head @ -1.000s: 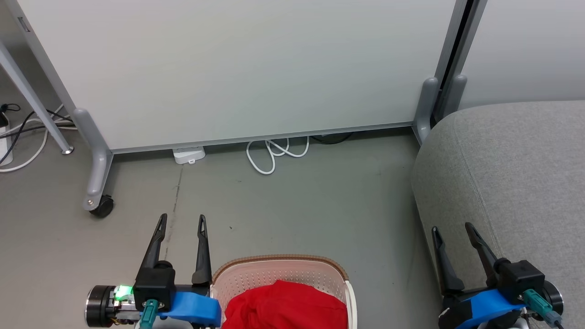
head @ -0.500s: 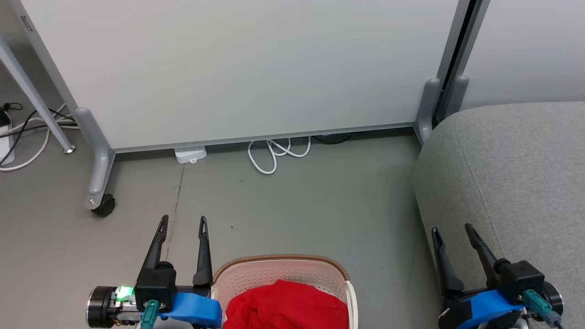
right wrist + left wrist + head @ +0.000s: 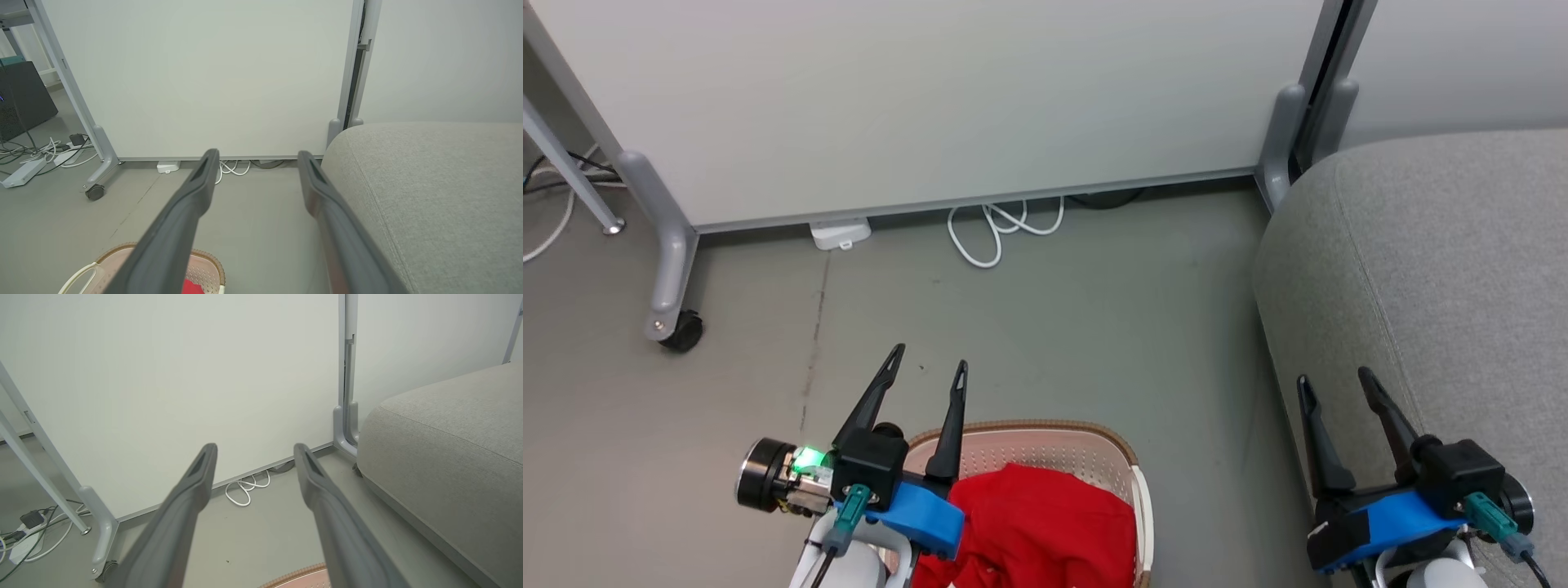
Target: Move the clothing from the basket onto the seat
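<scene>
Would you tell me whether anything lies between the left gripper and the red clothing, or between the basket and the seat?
Nothing visible does. The open left gripper hangs by the left rim of the basket, the clothing lies uncovered on top, and bare floor separates basket and seat.

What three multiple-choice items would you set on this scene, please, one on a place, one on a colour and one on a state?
1. Where is the seat relative to the basket? A) robot's right B) robot's left C) inside it
2. What colour is the clothing? A) blue B) red C) grey
3. How is the left gripper? A) shut on clothing B) shut, empty C) open, empty
Answers: A, the seat stands right of the basket in the head view; B, the clothing is bright red; C, its fingers stand apart with nothing between.
</scene>
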Robot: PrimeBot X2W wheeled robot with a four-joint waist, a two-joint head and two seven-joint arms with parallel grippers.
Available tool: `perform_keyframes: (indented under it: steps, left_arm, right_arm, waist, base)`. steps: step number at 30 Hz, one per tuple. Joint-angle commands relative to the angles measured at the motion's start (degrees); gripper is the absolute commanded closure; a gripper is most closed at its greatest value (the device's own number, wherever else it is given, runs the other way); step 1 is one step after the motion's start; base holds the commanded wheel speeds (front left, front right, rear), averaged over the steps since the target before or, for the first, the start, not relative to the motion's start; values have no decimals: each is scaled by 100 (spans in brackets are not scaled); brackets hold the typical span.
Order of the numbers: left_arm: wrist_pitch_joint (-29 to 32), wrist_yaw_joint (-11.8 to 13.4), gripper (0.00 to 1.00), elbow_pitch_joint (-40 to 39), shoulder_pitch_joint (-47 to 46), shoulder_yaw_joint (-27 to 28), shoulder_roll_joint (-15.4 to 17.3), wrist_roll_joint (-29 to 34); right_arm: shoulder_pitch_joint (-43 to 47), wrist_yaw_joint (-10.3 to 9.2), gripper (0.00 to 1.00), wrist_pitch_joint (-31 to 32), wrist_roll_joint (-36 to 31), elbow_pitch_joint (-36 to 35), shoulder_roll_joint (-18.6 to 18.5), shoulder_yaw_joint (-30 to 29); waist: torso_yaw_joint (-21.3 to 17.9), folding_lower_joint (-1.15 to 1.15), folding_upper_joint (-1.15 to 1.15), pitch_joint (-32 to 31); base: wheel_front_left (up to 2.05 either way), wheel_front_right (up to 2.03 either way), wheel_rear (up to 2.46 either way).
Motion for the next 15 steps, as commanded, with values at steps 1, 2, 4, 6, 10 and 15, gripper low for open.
perform_keyframes:
  steps: [1, 2, 4, 6, 10, 15]
  left_arm:
    - [-15, -49, 0, 84, -180, -57, 46, 41]
    - [-14, -90, 0, 165, -288, -95, 57, 56]
    - [-14, -160, 0, 331, -527, -210, 96, 124]
    - [-14, -230, 0, 459, -783, -331, 124, 177]
    - [-14, -344, 0, 767, -1209, -584, 253, 286]
    - [-14, -495, 0, 1385, -1734, -1026, 376, 380]
  right_arm:
    - [-121, 13, 0, -21, -51, -46, -24, -18]
    - [-179, 13, 0, -21, -45, -78, -25, -9]
    - [-305, 13, 0, -21, -46, -157, -23, 5]
    - [-455, 13, 0, -21, -48, -234, -23, 11]
    - [-767, 11, 0, -20, -66, -374, -22, 51]
    - [-1101, 9, 0, -20, -59, -535, -20, 71]
  waist:
    - [-119, 0, 0, 261]
    - [-165, 0, 0, 383]
    - [-262, 0, 0, 634]
    - [-365, 0, 0, 890]
    - [-584, 0, 0, 1401]
    - [-768, 0, 0, 1970]
  base:
    - [0, 0, 0]
    - [0, 0, 0]
    - [0, 0, 0]
    - [0, 0, 0]
    - [0, 0, 0]
    - [0, 0, 0]
